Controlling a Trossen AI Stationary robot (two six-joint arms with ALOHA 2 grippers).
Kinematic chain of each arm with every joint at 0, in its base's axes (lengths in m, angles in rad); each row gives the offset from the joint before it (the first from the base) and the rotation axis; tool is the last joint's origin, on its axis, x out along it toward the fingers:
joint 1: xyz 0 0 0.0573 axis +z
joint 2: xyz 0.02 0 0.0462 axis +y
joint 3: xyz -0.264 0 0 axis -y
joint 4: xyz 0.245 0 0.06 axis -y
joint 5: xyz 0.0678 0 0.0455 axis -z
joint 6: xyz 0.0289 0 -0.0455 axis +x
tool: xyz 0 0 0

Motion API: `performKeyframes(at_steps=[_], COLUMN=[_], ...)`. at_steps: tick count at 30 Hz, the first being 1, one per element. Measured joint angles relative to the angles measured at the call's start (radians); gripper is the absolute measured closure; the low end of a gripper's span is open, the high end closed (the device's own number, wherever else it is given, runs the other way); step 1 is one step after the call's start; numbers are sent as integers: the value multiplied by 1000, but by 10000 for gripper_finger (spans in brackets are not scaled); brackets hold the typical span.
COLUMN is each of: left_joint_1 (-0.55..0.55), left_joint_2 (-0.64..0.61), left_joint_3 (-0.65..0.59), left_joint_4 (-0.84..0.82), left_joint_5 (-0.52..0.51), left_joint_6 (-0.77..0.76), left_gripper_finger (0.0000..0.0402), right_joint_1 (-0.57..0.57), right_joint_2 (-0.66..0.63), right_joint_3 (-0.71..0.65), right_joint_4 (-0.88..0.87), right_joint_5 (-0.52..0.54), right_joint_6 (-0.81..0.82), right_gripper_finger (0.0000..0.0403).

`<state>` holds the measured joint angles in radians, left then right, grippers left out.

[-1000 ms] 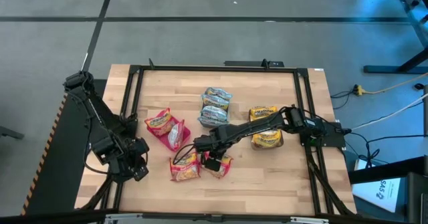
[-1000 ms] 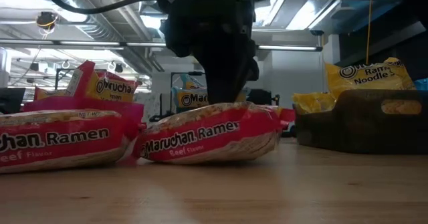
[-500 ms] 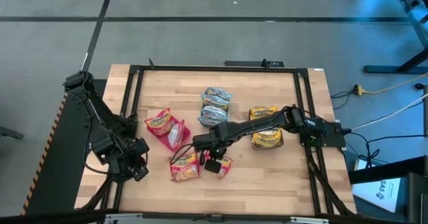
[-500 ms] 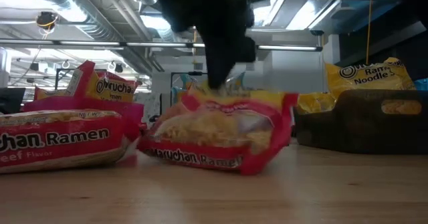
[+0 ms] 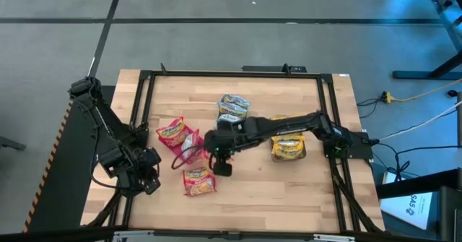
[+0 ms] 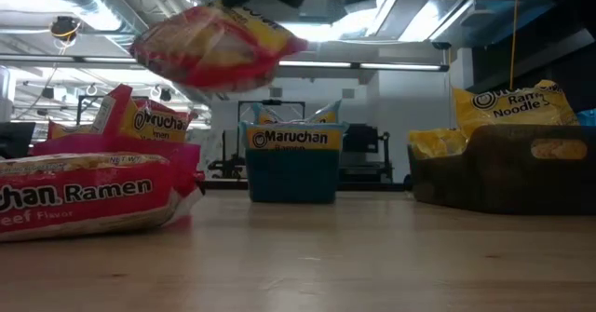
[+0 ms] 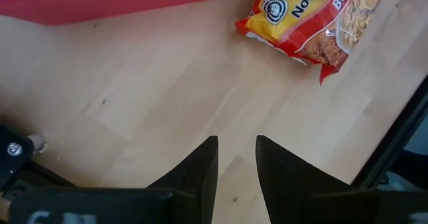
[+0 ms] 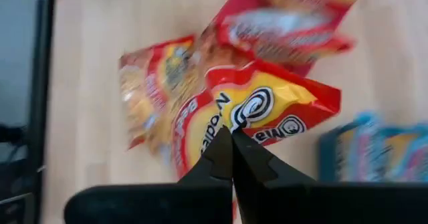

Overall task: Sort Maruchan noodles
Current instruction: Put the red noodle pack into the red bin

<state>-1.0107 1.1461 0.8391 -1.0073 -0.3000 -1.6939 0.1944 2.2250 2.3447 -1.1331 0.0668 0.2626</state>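
The right gripper [image 8: 232,140] was clamped shut on the edge of a red ramen packet [image 6: 216,47], which was held clear of the table [image 5: 303,191], in the air just beside the pink bin [image 5: 189,147]. In the right wrist view the fingertips were seen pinched together on the wrapper's rim, with the packet hanging tilted below them. The packet was judged light, crinkly and slippery, with brittle noodles inside, so a hold on the sealed seam was thought safer than one across the noodle block, which could crack under squeeze or slide out. Just beside the pink bin, on its near side, a second red packet [image 5: 198,180] was left lying flat on the wood. Farther from the pink bin, a teal bin [image 6: 292,163] with blue packets and a dark bin [image 6: 503,168] with yellow packets [image 5: 287,147] were set well apart, with bare wood between them offering room for the arm. The pink bin's rim was judged the main edge to be cleared. The left gripper [image 7: 236,158] was parked low near the table's left frame rail, close to the pink bin, with its fingers apart and nothing between them.
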Motion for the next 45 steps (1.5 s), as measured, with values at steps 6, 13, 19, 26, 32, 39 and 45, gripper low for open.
performKeyframes(at_steps=[6, 13, 19, 26, 32, 39, 45], left_joint_1=[0, 0, 0, 0, 0, 0, 0], left_joint_2=[0, 0, 0, 0, 0, 0, 0], left_joint_3=[0, 0, 0, 0, 0, 0, 0], left_joint_4=[-4, -7, -6, -2, -5, -2, -2], left_joint_5=[-9, -72, -86, -85, -82, -82, -82], left_joint_6=[0, 3, 2, 2, 2, 2, 2], left_gripper_finger=[306, 306, 306, 306, 306, 306, 306], right_joint_1=[-72, -157, -222, -241, -241, -250, -291], right_joint_2=[0, 1, 21, 111, 188, 198, 197], right_joint_3=[3, 3, 5, 3, 2, 4, 4], right_joint_4=[119, 364, 568, 623, 724, 798, 821], right_joint_5=[32, -12, -173, -263, -350, -348, -388], right_joint_6=[-154, -337, -354, -351, -349, -393, -399], right_gripper_finger=[403, 403, 403, 403, 403, 403, 403])
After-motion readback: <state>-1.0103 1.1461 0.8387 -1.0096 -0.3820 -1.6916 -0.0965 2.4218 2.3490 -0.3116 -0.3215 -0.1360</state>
